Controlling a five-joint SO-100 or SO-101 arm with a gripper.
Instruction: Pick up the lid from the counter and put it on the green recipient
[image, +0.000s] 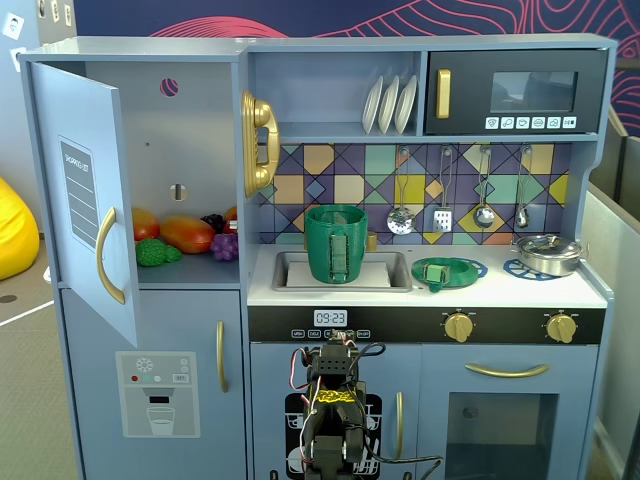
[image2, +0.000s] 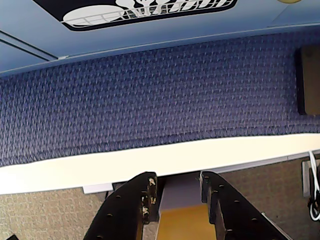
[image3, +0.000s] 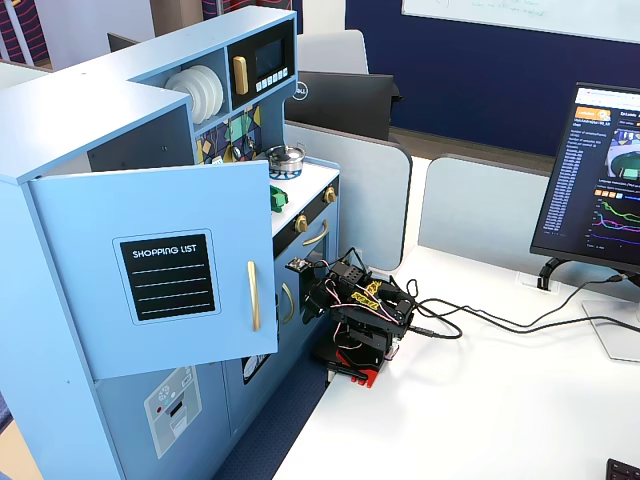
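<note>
**Nothing lifted yet: lid on the counter, arm folded low**

Fixed view, facing the toy kitchen: the lid (image: 447, 271) lies flat on the white counter (image: 590, 293), on the blue burner ring to the right of the sink (image: 293, 271), its pale knob up. The green recipient (image: 336, 243) stands upright in the sink with its mouth uncovered. My arm (image: 334, 425) is folded well below counter level, in front of the lower cabinet doors.

Wrist view: my end effector (image2: 176, 186) points down at blue carpet and a white edge, its two fingers a little apart with nothing between them. No lid, no pot in sight here.

Side fixed view: I sit folded on the white bench (image3: 500, 400) beside the kitchen; the open fridge door (image3: 160, 270) hides the sink and pot.

My read: every step remains, namely reach, grasp, carry and cover.
</note>
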